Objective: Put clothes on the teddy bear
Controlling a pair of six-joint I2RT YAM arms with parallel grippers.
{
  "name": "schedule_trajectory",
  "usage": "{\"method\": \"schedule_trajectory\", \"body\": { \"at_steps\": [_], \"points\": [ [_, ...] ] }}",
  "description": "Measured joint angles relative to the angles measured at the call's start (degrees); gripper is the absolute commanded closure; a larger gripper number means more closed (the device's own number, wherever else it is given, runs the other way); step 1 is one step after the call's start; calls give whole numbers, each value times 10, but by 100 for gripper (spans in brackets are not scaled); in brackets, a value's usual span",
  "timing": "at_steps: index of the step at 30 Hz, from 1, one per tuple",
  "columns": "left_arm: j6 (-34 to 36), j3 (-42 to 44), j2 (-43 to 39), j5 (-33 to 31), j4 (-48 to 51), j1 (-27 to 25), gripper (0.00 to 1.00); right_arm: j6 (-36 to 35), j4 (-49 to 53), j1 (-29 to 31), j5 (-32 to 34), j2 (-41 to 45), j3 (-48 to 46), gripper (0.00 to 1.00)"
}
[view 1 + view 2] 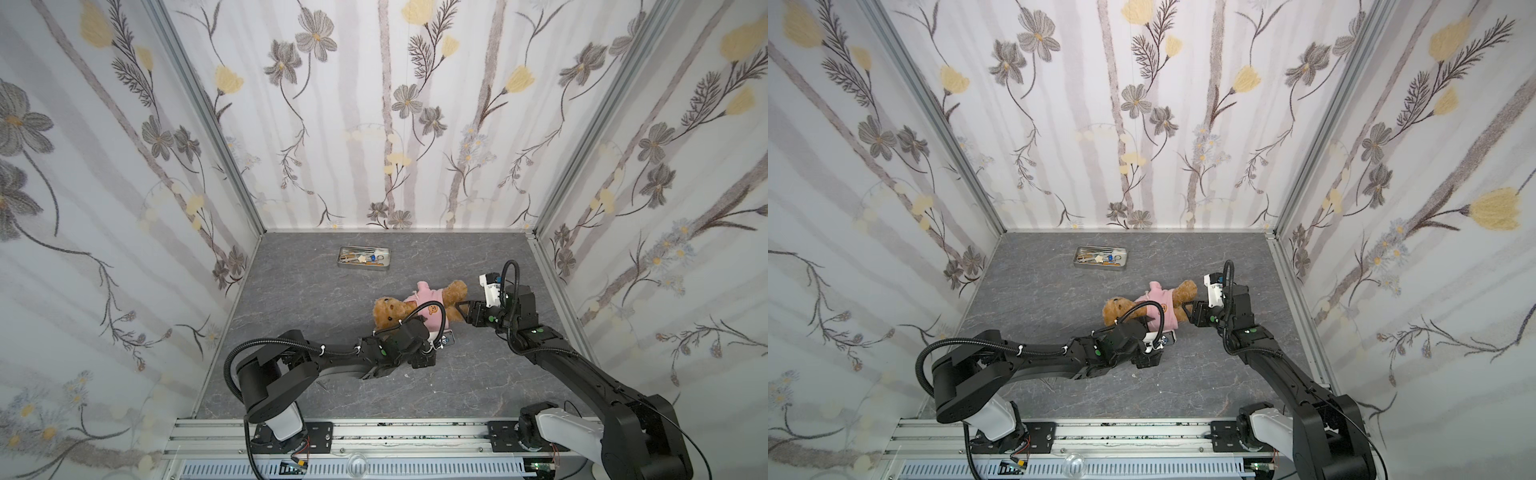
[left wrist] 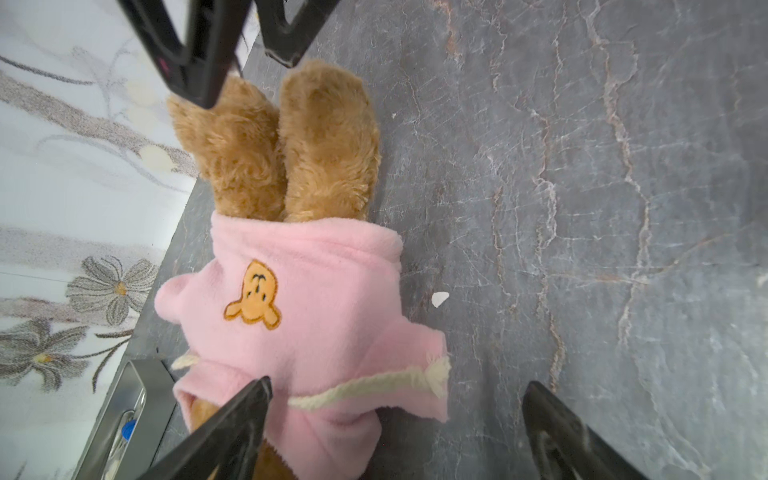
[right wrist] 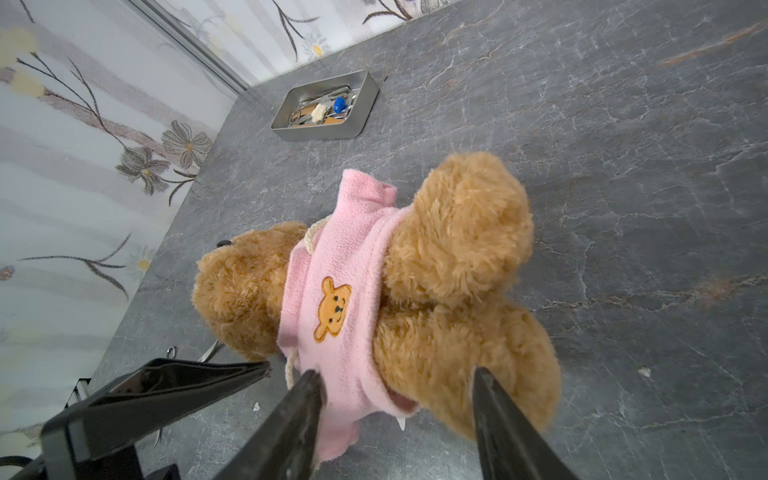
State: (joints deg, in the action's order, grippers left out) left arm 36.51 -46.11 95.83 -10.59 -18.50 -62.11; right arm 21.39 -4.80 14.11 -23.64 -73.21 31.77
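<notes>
The teddy bear (image 1: 388, 311) (image 1: 1117, 309) lies on the grey table, head to the left and legs to the right. A pink shirt (image 1: 434, 318) (image 3: 332, 257) with an orange bear emblem wraps its torso. One sleeve (image 3: 365, 191) sticks out on the far side. My left gripper (image 2: 399, 390) is open at the near side of the bear. The shirt's edge with its cream cord (image 2: 365, 386) lies between its fingers. My right gripper (image 1: 459, 311) (image 3: 392, 376) is open at the feet, with neither the near leg (image 3: 465, 345) nor the shirt hem between its fingers.
A metal tin (image 1: 363, 269) (image 3: 328, 133) of small tools stands behind the bear toward the back wall. A white scrap (image 2: 439, 298) lies on the table beside the shirt. Papered walls enclose the table on three sides.
</notes>
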Motion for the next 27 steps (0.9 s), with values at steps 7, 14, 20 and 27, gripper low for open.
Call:
{"method": "schedule_trajectory", "body": {
  "at_steps": [7,14,20,27],
  "points": [
    [38,-22,62,-9,-41,3,13,0,10,-8,15,2,-1,41],
    [34,23,21,-19,-56,39,12,2,-15,-8,45,-92,8,54],
    [-30,85,-58,-38,-70,79,10,28,-52,22,29,-137,-7,65],
    [-211,137,-183,-74,-67,92,10,103,-87,132,9,-96,-75,60]
  ]
}}
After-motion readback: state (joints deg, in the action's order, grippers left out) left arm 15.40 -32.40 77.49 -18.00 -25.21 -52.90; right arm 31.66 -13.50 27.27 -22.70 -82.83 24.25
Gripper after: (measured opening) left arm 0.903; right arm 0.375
